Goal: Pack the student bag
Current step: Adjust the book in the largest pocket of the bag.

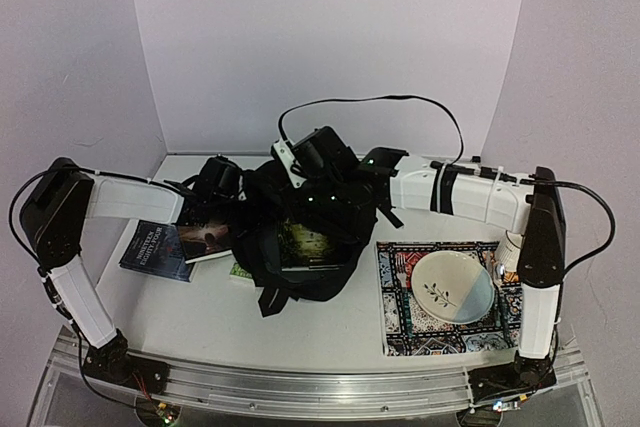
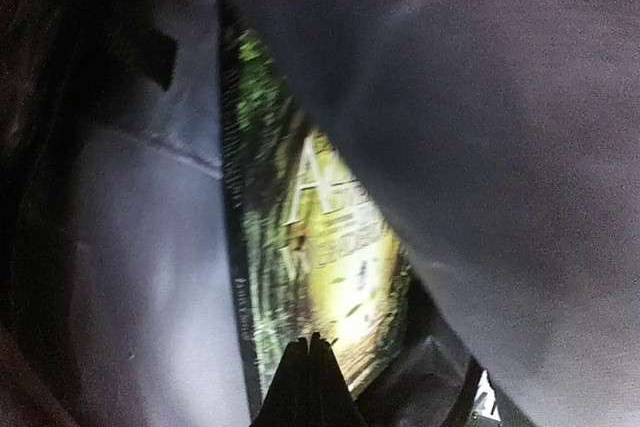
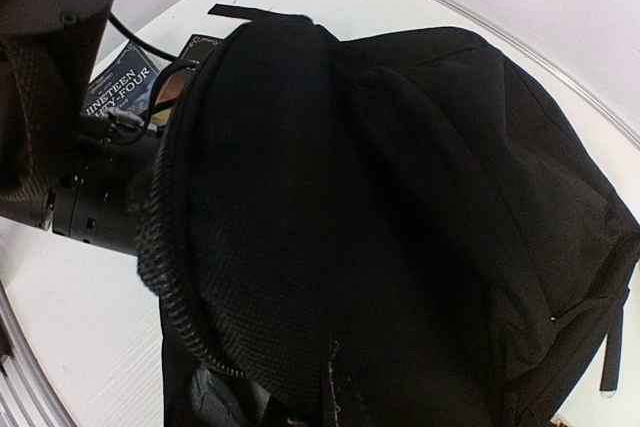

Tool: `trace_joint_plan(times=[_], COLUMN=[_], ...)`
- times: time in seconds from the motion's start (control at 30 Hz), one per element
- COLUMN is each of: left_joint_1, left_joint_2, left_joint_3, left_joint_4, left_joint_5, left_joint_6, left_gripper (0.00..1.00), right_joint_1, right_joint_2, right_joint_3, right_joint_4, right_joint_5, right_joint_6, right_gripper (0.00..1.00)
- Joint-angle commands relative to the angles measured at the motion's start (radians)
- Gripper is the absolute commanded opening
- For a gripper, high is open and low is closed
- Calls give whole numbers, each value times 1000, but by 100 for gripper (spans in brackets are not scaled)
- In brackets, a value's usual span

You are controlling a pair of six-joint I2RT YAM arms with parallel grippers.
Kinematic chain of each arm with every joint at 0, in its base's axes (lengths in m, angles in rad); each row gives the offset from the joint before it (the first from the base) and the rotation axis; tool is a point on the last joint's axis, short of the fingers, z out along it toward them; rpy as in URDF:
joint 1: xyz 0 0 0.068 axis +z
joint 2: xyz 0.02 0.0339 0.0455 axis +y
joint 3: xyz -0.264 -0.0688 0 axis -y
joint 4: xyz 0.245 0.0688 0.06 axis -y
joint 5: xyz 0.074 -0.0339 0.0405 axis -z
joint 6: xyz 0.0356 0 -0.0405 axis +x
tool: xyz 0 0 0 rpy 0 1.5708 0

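The student bag is a large black backpack slumped at the table's middle, and it fills the right wrist view. Its mouth faces the front. Inside it lies a green and yellow book, which also shows through the opening from above. My left gripper reaches into the bag from the left, shut, its tips just over the book with nothing between them. My right gripper sits at the bag's top, shut on the fabric. Its fingers are buried in black cloth.
A dark blue book lies left of the bag, with another book beside it under my left wrist. A patterned mat at the right carries a pale plate. A white cup stands by the right arm.
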Motion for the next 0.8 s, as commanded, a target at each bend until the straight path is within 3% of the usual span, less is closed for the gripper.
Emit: trace_joint_plan(times=[0.0, 0.27, 0.5, 0.77], left_joint_1=[-10, -141, -298, -400], left_joint_2=[-38, -152, -170, -81], left_joint_3=[27, -109, -100, -77], left_joint_4=[-23, -86, -154, -178], left_joint_5=[-5, -179, -421, -597], left_joint_6=[46, 153, 331, 465], left_gripper=[10, 47, 66, 78], right_joint_1=[5, 5, 5, 5], right_joint_2=[-65, -58, -34, -28], right_joint_3=[18, 28, 57, 82], right_joint_4=[-15, -21, -27, -36], right_joint_5=[27, 40, 21, 16], right_joint_6=[-15, -19, -14, -11], right_gripper=[0, 0, 0, 0])
